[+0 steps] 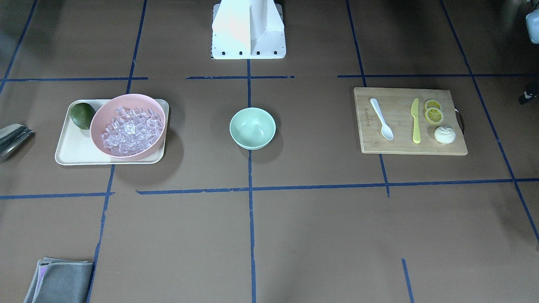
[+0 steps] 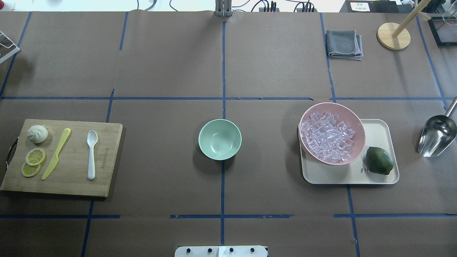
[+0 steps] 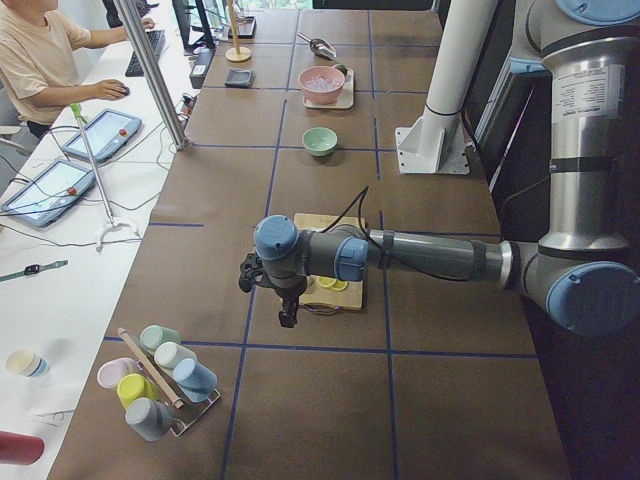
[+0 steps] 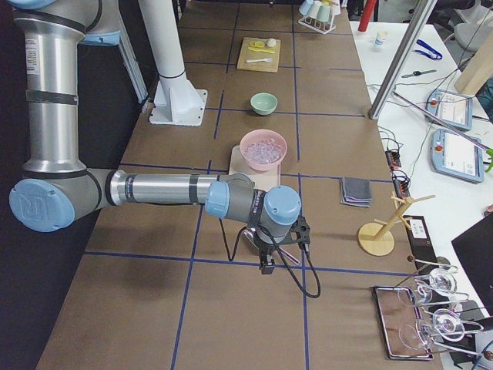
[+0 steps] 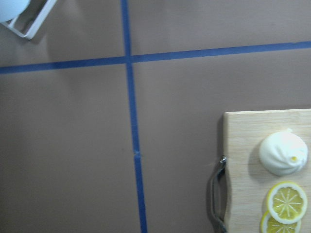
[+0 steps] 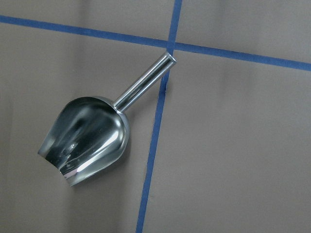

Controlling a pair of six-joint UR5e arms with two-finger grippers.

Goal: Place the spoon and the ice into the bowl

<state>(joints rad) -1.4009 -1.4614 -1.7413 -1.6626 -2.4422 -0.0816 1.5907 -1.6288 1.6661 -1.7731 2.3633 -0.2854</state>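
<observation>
The white spoon [image 1: 382,118] [image 2: 91,153] lies on a wooden cutting board [image 2: 71,185] on my left side. The empty mint-green bowl [image 1: 252,128] [image 2: 220,139] stands at the table's middle. The ice [image 1: 130,130] [image 2: 328,137] fills a pink bowl [image 2: 358,123] on a cream tray [image 2: 378,178] on my right side. My left gripper [image 3: 287,318] hangs over the table just beyond the board's handle end. My right gripper [image 4: 267,266] hangs over a metal scoop [image 6: 87,141]. Both show only in the side views, and both are open.
On the board lie a yellow-green knife [image 2: 56,153], lemon slices [image 2: 34,161] and a white bun [image 2: 37,134]. A dark green fruit [image 2: 379,160] sits on the tray. The scoop [image 2: 437,135] lies right of the tray. A grey cloth [image 2: 343,43] lies far right.
</observation>
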